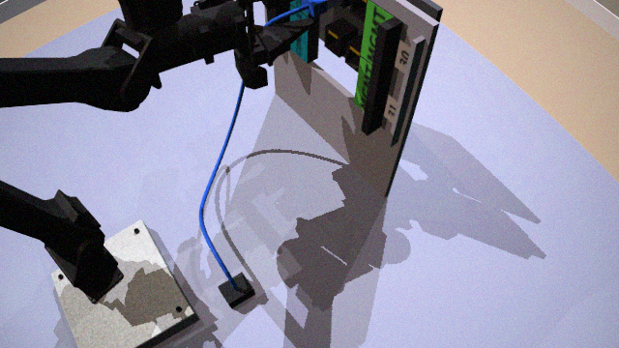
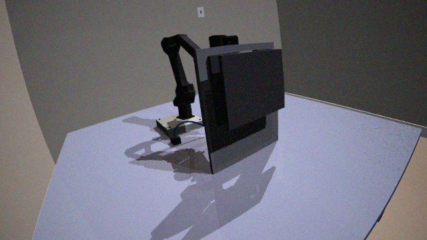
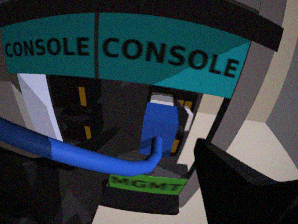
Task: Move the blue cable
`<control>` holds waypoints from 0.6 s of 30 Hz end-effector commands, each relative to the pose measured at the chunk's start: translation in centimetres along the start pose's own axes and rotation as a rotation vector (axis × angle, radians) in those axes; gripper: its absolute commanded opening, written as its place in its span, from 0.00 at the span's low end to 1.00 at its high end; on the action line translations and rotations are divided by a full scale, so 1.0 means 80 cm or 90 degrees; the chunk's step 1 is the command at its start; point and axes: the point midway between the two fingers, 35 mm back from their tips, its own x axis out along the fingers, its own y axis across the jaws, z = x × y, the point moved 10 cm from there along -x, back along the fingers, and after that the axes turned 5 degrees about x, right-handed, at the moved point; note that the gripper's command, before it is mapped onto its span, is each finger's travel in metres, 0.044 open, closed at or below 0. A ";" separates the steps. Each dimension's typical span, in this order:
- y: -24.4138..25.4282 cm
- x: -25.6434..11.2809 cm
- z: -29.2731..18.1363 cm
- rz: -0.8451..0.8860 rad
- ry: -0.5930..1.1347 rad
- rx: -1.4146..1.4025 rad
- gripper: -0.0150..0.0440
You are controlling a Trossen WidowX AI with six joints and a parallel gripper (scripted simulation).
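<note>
The gripper's (image 1: 309, 24) (image 3: 167, 134) fingers are standing apart, with the blue plug (image 1: 316, 6) (image 3: 160, 125) apparently lying ahead between them, its long axis pointing into the CONSOLE port.

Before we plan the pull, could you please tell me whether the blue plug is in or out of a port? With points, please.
In: the blue plug (image 1: 316, 7) (image 3: 160, 125) sits in a port under the right CONSOLE label (image 3: 170, 57).

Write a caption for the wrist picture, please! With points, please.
A blue plug (image 3: 160, 125) sits under a teal CONSOLE label (image 3: 170, 57).
</note>
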 end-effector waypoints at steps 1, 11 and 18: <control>-0.004 0.007 0.003 -0.006 -0.005 0.001 0.66; -0.002 0.027 0.009 -0.007 -0.005 0.001 0.66; -0.001 0.037 0.012 -0.007 -0.005 0.001 0.66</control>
